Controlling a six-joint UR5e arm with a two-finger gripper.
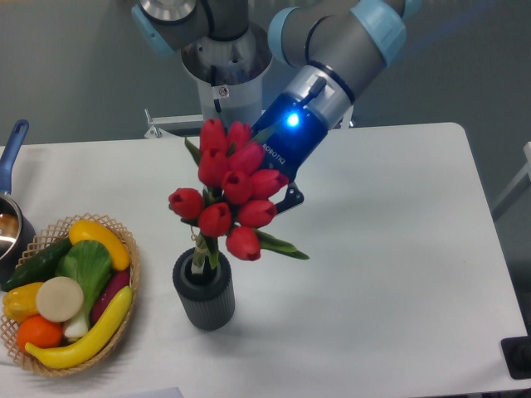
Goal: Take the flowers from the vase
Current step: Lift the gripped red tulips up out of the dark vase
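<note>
The arm [348, 37] is grey tube with pale blue joint caps and silver ends. Its wrist narrows to a silver ring, then a dark blue body with a lit blue lamp and small white lettering reading "ROBOTIQ". Below sits a black gripper [286, 197].
</note>
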